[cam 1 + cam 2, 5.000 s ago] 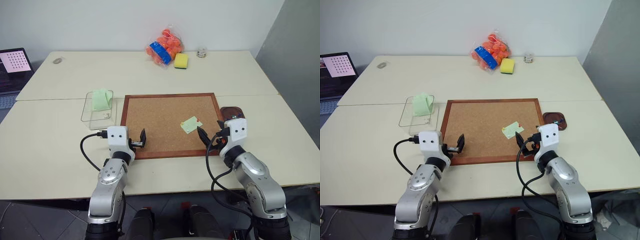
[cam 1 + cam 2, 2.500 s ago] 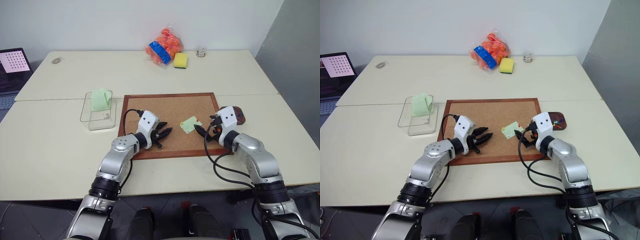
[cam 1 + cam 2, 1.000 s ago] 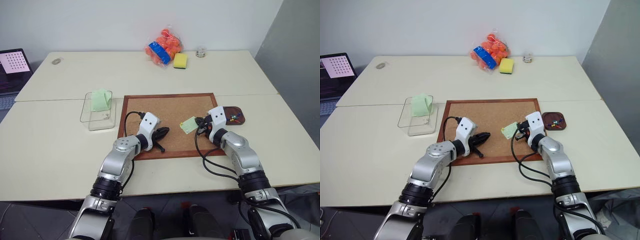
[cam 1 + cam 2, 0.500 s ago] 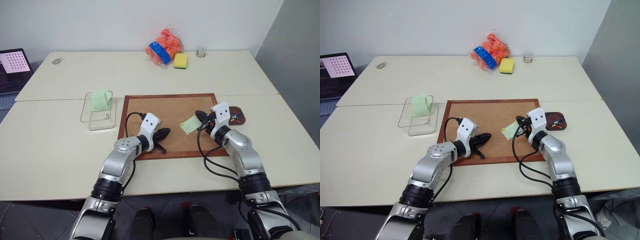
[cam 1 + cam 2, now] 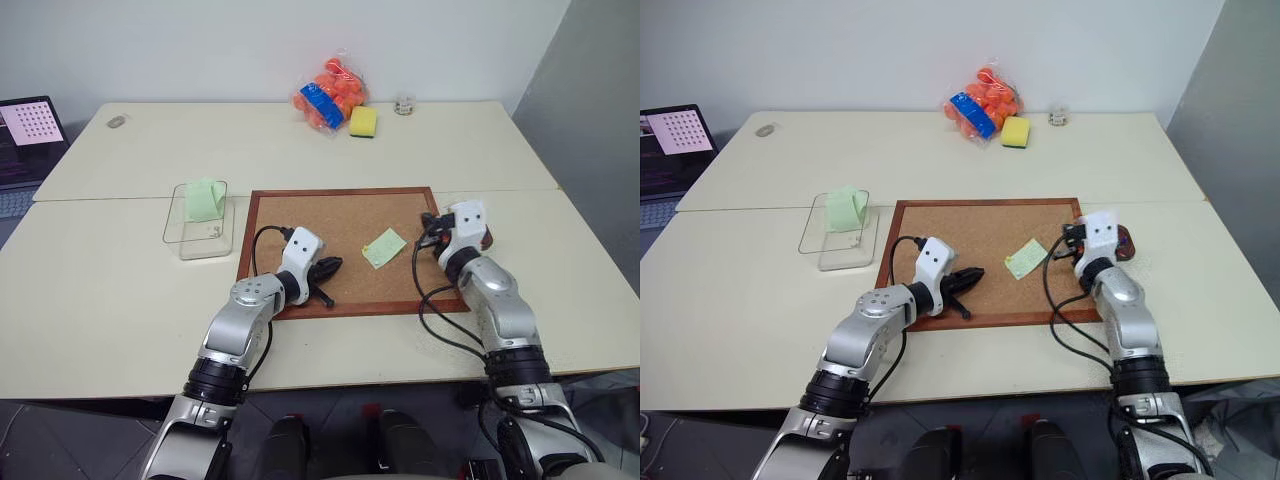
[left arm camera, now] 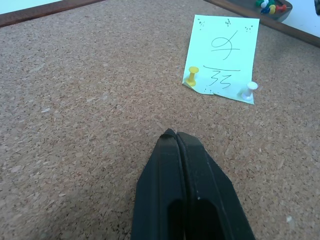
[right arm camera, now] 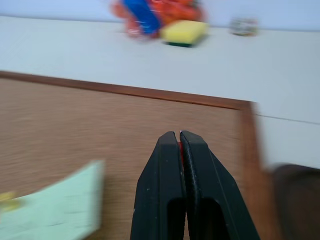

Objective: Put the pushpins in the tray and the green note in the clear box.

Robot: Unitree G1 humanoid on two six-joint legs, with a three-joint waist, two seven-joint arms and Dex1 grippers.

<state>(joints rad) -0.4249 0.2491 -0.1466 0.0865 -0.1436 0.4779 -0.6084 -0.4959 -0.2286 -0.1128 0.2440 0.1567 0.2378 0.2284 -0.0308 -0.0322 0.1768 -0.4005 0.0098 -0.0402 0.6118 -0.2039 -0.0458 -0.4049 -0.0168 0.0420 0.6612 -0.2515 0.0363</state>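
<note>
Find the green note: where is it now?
In the left eye view, the green note lies on the corkboard's right half, between the two claws. Two pins, yellow and white, stand in it.

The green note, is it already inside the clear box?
No, the green note lies on the corkboard, held by a yellow pushpin and a white one.

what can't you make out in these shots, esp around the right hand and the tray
- Right hand: a red sliver shows between the shut fingers; too small to confirm a pushpin.
- Tray: blurred and cut off by the right wrist view's edge; contents unreadable.
- Tray in the head views: mostly hidden behind the right wrist.
- Green note: writing illegible.
</note>
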